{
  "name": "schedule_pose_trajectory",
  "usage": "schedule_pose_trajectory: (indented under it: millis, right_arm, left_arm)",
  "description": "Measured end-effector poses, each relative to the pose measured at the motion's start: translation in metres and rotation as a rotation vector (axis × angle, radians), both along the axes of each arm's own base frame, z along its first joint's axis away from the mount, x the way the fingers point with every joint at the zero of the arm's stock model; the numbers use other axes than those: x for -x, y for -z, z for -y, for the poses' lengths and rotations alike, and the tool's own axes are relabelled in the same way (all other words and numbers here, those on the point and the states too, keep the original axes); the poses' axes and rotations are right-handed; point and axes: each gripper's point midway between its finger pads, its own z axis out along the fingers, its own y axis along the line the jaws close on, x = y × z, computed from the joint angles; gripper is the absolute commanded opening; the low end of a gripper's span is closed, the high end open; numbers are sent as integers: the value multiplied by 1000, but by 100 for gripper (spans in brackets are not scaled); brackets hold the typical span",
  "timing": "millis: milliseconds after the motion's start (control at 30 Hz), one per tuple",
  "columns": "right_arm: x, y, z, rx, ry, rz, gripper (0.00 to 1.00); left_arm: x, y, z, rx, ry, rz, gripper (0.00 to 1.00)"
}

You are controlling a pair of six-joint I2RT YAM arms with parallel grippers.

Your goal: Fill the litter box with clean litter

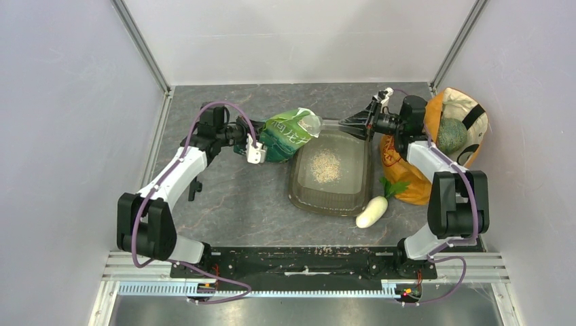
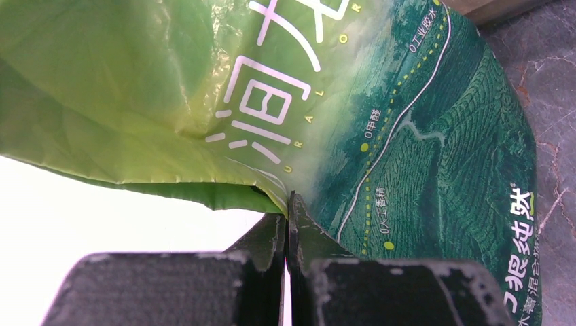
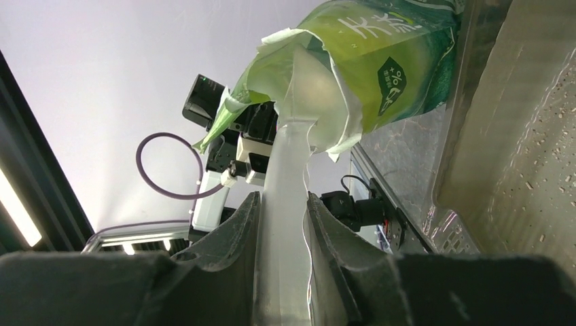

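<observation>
The litter box [image 1: 299, 195], a smoky translucent tray, lies mid-table with a small heap of clean litter [image 1: 326, 165] inside. My left gripper [image 1: 262, 144] is shut on the side of a green printed bag [image 1: 289, 132], held tilted with its open mouth over the box's far left corner. The left wrist view shows the jaws [image 2: 289, 204] pinching the bag [image 2: 407, 136]. My right gripper [image 1: 354, 124] is shut on the handle of a clear plastic scoop [image 1: 333, 124]. In the right wrist view the scoop [image 3: 289, 170] runs from the gripper [image 3: 282, 200] up into the bag's mouth [image 3: 387, 61], beside the box wall [image 3: 489, 136].
A white oval vegetable [image 1: 372, 212] lies by the box's near right corner. An orange-and-cream fabric bag [image 1: 469, 112] holding a green round thing [image 1: 450, 134] stands at the right. Walls close in on three sides.
</observation>
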Motion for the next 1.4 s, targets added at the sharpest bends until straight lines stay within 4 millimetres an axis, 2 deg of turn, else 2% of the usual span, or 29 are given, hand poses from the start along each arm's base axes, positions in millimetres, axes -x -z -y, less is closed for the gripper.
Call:
schedule_pose_trajectory:
  millis: [333,667,967,1133,1400]
  right_arm:
    - [7,-10,30,-8,43,30,0]
    - [24,-13,61,4,80,35,0]
    - [49,5,91,57,94,-10,0]
    - [51,5,101,222,69,30,0]
    - [65,23,104,553,-3,53,0]
  left_arm:
    - [-4,2,0,-3,-3,-4,2]
    - [-7,3,-1,-5,-7,-7,2]
    - [-7,3,-2,-7,-11,-10,2]
    - [-8,3,-2,-7,-13,-10,2]
    - [-8,3,-2,-8,-13,-10,2]
